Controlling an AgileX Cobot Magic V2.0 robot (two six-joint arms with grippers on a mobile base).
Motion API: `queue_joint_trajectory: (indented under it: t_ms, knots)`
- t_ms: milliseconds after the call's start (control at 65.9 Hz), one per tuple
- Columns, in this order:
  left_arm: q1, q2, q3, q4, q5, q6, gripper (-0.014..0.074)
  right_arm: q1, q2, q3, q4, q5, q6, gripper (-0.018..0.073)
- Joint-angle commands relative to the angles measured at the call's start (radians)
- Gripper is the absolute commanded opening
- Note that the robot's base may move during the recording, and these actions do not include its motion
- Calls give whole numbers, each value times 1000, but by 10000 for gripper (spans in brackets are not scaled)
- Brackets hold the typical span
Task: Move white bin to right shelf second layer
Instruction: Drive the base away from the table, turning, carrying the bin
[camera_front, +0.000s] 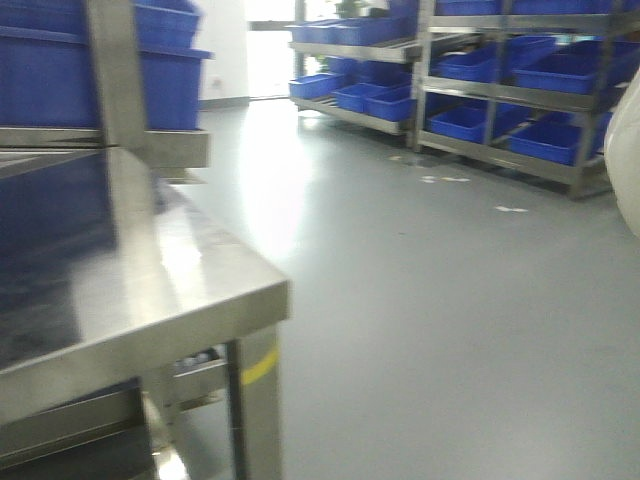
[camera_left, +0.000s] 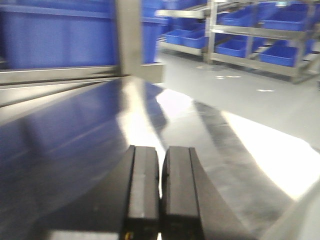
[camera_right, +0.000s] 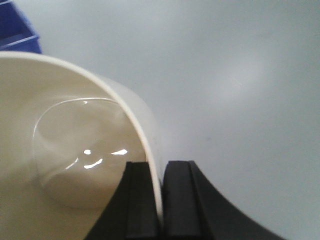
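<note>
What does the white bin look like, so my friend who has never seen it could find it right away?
Look over the wide grey floor to the right gripper, which pinches a thin rim. That rim belongs to the white bin, held up above the floor. It is glossy, cream-white, rounded and empty inside, while the crate behind it is blue with straight edges.

Front view: set just above table (camera_front: 150, 290) height, facing forward over the table's corner at lower left and across the floor (camera_front: 430, 300) to far racks (camera_front: 520, 90) at upper right. Left wrist view: low and close over the same table, looking past the left gripper (camera_left: 161, 155) toward those racks. Right wrist view: very near, angled down past the right gripper (camera_right: 161, 167) onto the bin (camera_right: 65, 150) rim and floor.
</note>
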Motion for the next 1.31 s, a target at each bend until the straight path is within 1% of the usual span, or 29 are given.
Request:
queue_joint_trajectory:
  t_ms: [0, 1290]
  knots:
    - [-4, -15, 37, 0, -87, -5, 85, -5, -4, -32, 13, -82, 5, 48]
    - [-4, -15, 37, 0, -87, -5, 85, -5, -4, -32, 13, -80, 5, 48]
